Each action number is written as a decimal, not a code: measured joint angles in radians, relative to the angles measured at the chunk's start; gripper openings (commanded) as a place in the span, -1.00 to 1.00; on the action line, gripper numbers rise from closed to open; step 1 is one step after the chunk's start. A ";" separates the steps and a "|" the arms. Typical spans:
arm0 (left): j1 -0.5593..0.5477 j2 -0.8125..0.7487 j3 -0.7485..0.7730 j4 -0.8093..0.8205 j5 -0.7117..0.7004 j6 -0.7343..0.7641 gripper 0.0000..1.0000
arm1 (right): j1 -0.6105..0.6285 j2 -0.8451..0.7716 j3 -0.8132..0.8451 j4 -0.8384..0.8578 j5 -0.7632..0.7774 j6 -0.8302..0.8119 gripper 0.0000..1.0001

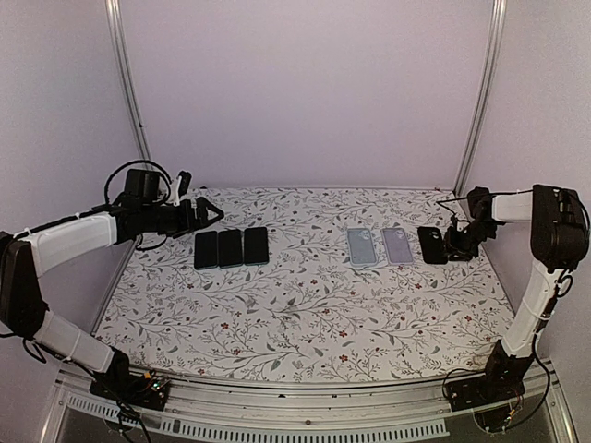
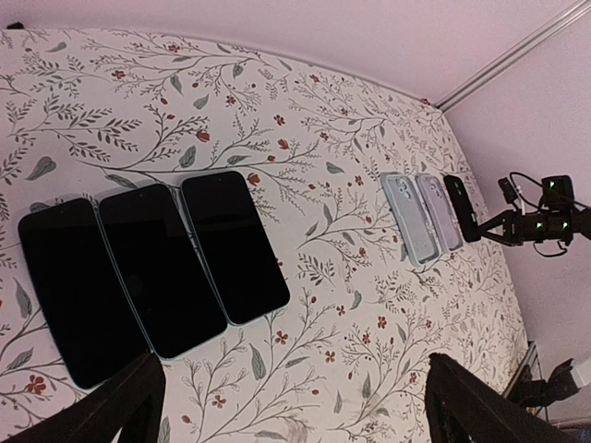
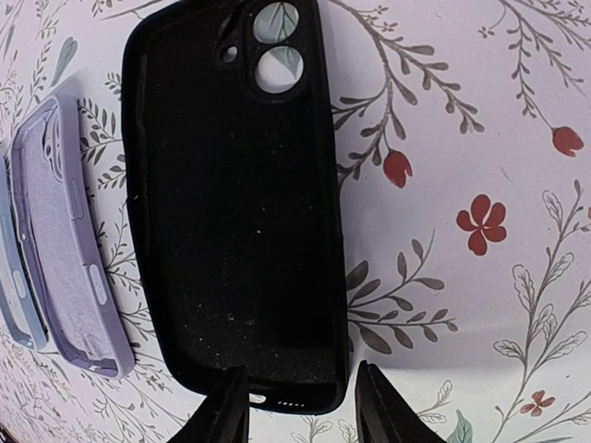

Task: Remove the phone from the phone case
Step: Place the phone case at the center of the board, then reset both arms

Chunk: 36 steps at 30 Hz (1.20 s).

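Observation:
Three black-screened phones (image 1: 230, 247) lie side by side at the left of the floral table (image 1: 305, 314), bare, with no case around them; in the left wrist view they show as phones (image 2: 162, 268). An empty black phone case (image 3: 240, 212) lies open side up at the far right, also visible from above as the black case (image 1: 431, 245). My right gripper (image 3: 300, 411) is open, its fingers standing either side of the case's lower end. My left gripper (image 2: 291, 406) hovers wide open near the phones, holding nothing.
An empty lilac case (image 3: 74, 240) and an empty pale blue case (image 1: 361, 246) lie just left of the black one. Side walls and metal frame posts (image 1: 129, 92) stand close behind both arms.

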<state>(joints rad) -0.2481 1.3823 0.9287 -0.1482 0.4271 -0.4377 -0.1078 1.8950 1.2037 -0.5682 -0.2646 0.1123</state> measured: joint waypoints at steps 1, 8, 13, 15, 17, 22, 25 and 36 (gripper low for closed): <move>0.000 0.000 -0.001 0.000 0.000 0.000 0.99 | 0.000 0.000 0.000 0.000 0.002 0.002 -0.09; 0.000 0.000 -0.007 0.001 0.000 0.000 0.99 | 0.000 -0.003 0.000 0.001 0.034 0.006 0.19; -0.003 0.000 -0.008 0.001 -0.003 0.000 0.99 | 0.002 -0.037 -0.001 0.009 0.064 0.015 0.86; -0.008 0.000 -0.008 0.001 -0.010 0.001 0.99 | 0.005 -0.072 -0.005 0.022 0.077 0.018 0.98; -0.020 0.000 -0.008 0.001 -0.021 0.002 0.99 | 0.008 -0.114 -0.016 0.040 0.085 0.020 0.98; -0.056 -0.001 -0.008 0.001 -0.062 0.011 0.99 | 0.015 -0.261 -0.089 0.118 0.088 0.030 0.98; -0.077 -0.009 -0.008 0.001 -0.101 0.022 0.99 | 0.024 -0.353 -0.146 0.182 0.088 0.042 0.98; -0.138 -0.126 -0.101 0.109 -0.284 0.058 0.99 | 0.061 -0.647 -0.451 0.533 0.081 0.082 0.98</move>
<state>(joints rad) -0.3866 1.2560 0.8272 -0.0391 0.1432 -0.3794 -0.0467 1.2476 0.7528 -0.0357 -0.1837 0.1940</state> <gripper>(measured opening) 0.994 0.989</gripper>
